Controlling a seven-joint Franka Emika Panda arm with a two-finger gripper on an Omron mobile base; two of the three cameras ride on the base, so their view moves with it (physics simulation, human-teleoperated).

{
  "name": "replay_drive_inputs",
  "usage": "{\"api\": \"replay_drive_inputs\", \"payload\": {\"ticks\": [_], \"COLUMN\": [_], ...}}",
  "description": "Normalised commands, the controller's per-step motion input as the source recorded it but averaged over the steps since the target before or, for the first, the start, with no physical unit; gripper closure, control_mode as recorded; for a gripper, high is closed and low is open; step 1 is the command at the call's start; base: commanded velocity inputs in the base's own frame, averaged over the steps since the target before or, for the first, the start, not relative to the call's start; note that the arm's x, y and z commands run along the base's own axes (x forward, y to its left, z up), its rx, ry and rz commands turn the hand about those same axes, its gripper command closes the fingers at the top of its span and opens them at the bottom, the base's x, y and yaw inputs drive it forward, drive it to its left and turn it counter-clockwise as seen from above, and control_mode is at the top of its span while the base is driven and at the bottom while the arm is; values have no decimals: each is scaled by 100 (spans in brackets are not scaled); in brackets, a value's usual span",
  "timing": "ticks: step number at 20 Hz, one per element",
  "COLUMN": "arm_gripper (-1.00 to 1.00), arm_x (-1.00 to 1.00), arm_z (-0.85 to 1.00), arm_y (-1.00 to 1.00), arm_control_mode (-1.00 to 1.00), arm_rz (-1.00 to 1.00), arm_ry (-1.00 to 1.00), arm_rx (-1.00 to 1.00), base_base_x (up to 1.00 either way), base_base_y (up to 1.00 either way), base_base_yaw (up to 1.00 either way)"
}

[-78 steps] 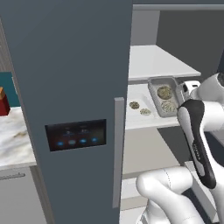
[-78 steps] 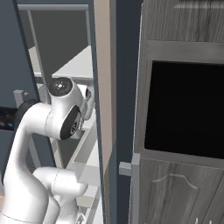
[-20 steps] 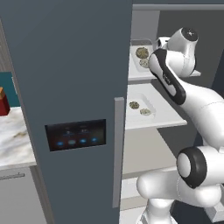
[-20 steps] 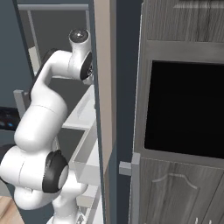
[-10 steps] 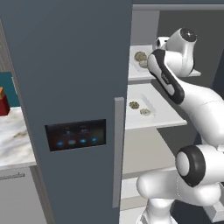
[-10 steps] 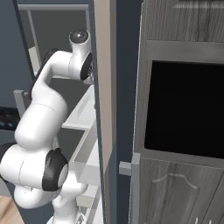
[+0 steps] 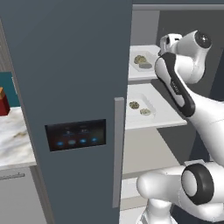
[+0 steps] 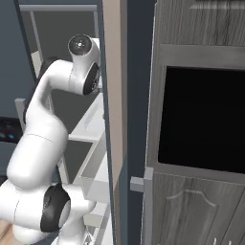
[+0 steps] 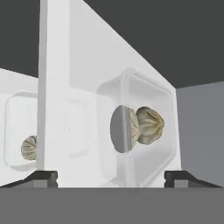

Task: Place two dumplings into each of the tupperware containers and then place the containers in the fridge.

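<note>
The fridge [image 7: 65, 65] stands with one slate door swung open, showing white shelves. On the upper shelf a tupperware container [image 7: 142, 61] holds two dumplings [image 7: 140, 59]. A second container [image 7: 140, 107] with two dumplings sits on the shelf below. My hand [image 7: 168, 43] hovers at the right end of the upper container. In the hand view my gripper [image 9: 111, 177] is open, its tips wide apart just short of the upper container [image 9: 144, 131], whose dumplings [image 9: 148, 124] lie straight ahead. The lower container [image 9: 22, 135] shows at the left.
The closed left door's handle [image 7: 119, 153] and dark lit panel [image 7: 76, 133] fill the left. A marble counter [image 7: 13, 140] with a red object [image 7: 3, 103] lies beyond the door. Dark grey cabinets with a black panel [image 8: 201, 119] stand at the right; a fridge drawer [image 8: 95, 177] sits low.
My gripper has opened and let go of the upper container, which now rests on the shelf. The hand has drawn back slightly to the right.
</note>
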Motion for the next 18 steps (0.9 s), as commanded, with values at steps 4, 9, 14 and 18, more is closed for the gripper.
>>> {"api": "replay_drive_inputs", "payload": {"ticks": [4, 9, 14, 18], "arm_gripper": [-100, -100, -100, -100], "arm_x": [-100, -100, -100, -100], "arm_z": [48, 24, -16, -73], "arm_y": [0, 0, 13, 54], "arm_control_mode": [-100, -100, -100, -100], "arm_rz": [0, 0, 0, -1], "arm_ry": [3, 13, 21, 18], "arm_rx": [8, 2, -3, -14], "base_base_x": [0, 0, 0, 0], "base_base_y": [0, 0, 0, 0], "base_base_yaw": [0, 0, 0, 0]}}
